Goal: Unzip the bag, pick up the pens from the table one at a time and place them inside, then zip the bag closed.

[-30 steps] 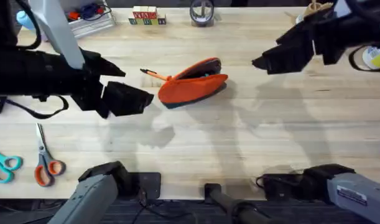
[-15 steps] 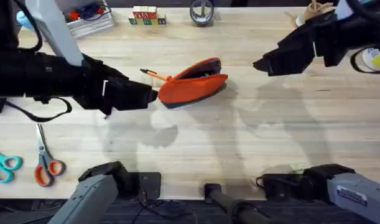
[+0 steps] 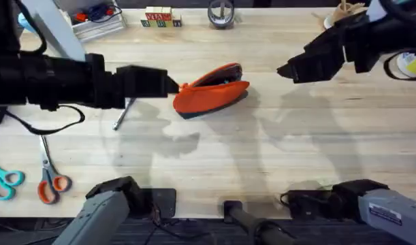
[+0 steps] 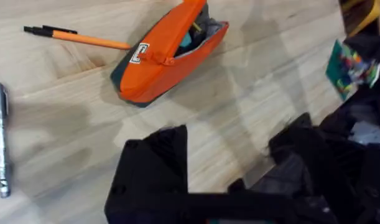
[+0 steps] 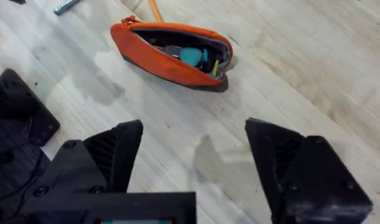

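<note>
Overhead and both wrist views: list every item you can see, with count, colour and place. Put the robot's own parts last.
bag: 1, orange with dark underside, table centre, zipper open, items inside.
orange pen: 1, orange with dark end, on the table beside the bag's end.
silver pen: 1, silver-grey, on the table left of the bag, partly under the left arm.
scissors: 2 pairs, one orange-handled, one teal-handled, near left corner.
letter blocks: a short row, pale, far edge.
tape roll: 1, dark, far edge.
table: 1, pale wood planks.
left gripper: 1, black, open, hovers left of the bag.
right gripper: 1, black, open, raised right of the bag.
</note>
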You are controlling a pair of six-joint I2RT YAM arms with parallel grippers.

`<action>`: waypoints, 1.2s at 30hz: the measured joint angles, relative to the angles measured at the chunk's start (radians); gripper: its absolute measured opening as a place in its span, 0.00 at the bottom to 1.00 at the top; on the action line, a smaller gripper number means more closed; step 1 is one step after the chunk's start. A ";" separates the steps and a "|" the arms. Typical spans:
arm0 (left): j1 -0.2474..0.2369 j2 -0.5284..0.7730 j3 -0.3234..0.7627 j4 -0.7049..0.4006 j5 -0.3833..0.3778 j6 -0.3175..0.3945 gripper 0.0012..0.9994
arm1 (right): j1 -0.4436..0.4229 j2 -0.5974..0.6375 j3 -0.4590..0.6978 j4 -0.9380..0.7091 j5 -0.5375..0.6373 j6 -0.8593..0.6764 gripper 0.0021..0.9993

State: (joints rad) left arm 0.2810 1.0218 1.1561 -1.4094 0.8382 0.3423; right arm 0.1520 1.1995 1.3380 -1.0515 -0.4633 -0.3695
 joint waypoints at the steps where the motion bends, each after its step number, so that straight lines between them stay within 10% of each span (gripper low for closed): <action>1: 0.000 0.000 0.000 0.010 -0.001 -0.025 1.00 | 0.000 0.000 0.000 0.000 0.000 0.000 1.00; 15: -0.004 0.000 0.000 0.127 -0.362 -0.622 1.00 | 0.000 0.000 0.000 0.006 0.000 0.003 1.00; 29: -0.248 0.234 0.049 0.152 -0.632 -0.933 1.00 | 0.000 0.000 0.000 0.003 0.000 0.003 1.00; 36: -0.289 0.377 0.105 0.293 -0.671 -1.053 1.00 | 0.000 0.000 0.000 0.003 0.000 0.003 1.00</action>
State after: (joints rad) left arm -0.0082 1.3986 1.2614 -1.1160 0.1669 -0.7107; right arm 0.1520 1.1995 1.3380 -1.0485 -0.4633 -0.3664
